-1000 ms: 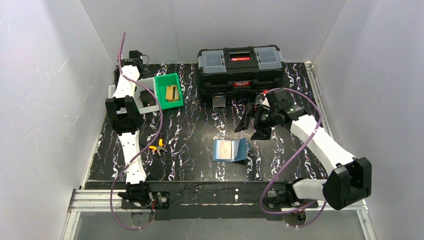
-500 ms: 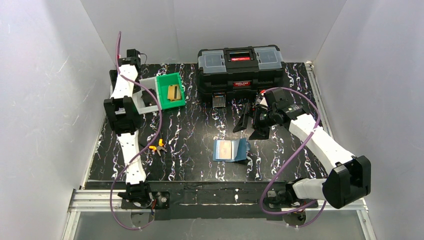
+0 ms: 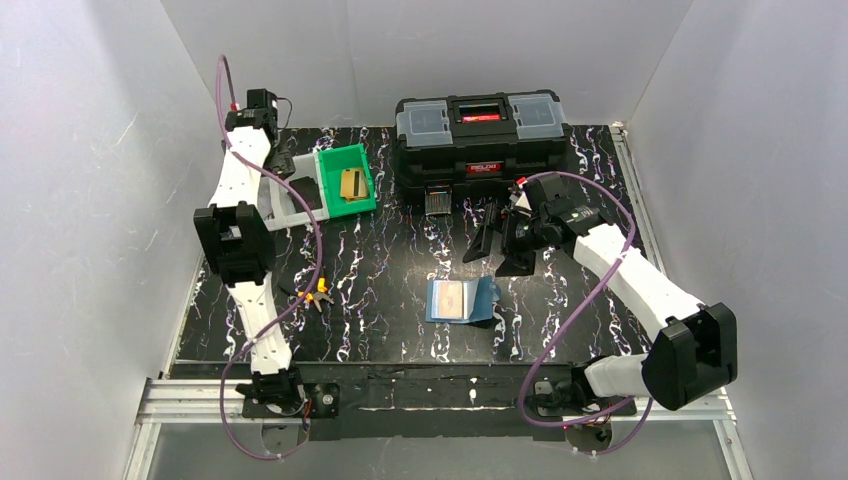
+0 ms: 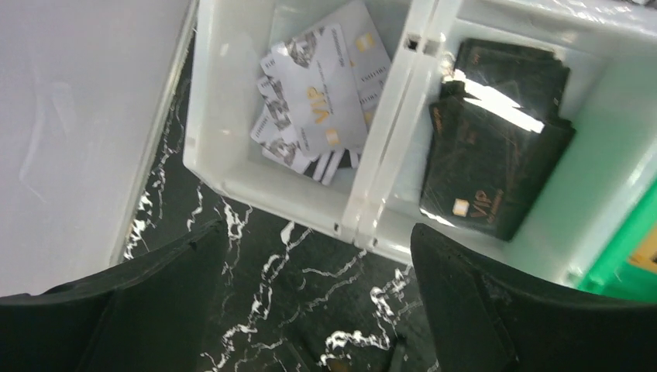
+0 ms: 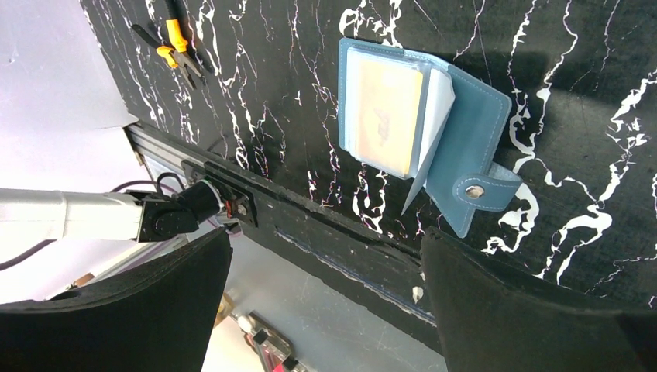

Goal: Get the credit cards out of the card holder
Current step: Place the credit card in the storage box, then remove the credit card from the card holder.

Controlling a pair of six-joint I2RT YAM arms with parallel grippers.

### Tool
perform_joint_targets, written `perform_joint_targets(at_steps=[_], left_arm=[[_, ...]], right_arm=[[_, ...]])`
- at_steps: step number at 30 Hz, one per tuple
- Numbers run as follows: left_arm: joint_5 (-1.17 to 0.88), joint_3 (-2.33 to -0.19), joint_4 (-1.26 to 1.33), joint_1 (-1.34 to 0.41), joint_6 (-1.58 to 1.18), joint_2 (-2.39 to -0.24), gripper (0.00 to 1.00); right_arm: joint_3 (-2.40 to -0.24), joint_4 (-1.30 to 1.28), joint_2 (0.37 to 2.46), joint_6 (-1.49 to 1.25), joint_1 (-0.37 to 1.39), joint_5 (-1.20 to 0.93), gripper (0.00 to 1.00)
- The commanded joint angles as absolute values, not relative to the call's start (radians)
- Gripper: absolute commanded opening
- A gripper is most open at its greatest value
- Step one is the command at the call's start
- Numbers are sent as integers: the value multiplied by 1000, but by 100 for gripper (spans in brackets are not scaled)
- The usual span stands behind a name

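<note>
The card holder [image 3: 470,301] [image 5: 465,136] lies open on the black table, an orange-tan credit card [image 3: 452,298] [image 5: 383,116] showing in its clear sleeve. My right gripper [image 3: 498,250] [image 5: 321,310] hovers open just behind it and holds nothing. At the far left, over a white two-part bin [image 3: 292,214] [image 4: 387,194], my left gripper [image 3: 292,176] [image 4: 318,310] is open and empty. Dark cards [image 4: 496,147] lie in that bin's right part and silver cards [image 4: 314,93] in its left. Another orange-tan card [image 3: 350,184] rests in the green bin [image 3: 330,190].
A big black toolbox [image 3: 482,140] stands at the back centre, close behind my right gripper. Orange-handled pliers [image 3: 315,293] [image 5: 174,46] lie left of the card holder. White walls close in the table on the left, right and far sides.
My left gripper has risen a little and shifted slightly right. My right gripper has edged slightly left and stays open.
</note>
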State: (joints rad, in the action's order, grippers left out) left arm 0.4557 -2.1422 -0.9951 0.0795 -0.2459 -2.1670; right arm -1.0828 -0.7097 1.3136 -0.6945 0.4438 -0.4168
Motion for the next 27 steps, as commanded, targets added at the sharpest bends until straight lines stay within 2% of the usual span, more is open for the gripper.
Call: perform_joint_targets(at_steps=[1, 8, 15, 18, 22, 27], left_arm=[[348, -2083, -1014, 66, -295, -2019, 88], [82, -1835, -944, 16, -379, -1806, 88], [-232, -1532, -850, -84, -448, -1612, 88], [-307, -1427, -813, -144, -477, -1548, 88], [-413, -1300, -752, -205, -536, -1481, 87], [-442, -1215, -741, -276, -559, -1434, 88]], right_arm=[[-1120, -681, 1316, -665, 460, -397, 98], [-1138, -703, 1325, -657, 525, -292, 98], [-1173, -717, 1367, -678, 661, -169, 98], [-1186, -716, 1397, -697, 719, -117, 98], [-1195, -706, 1443, -726, 777, -74, 93], [-1196, -687, 1508, -761, 827, -53, 88]])
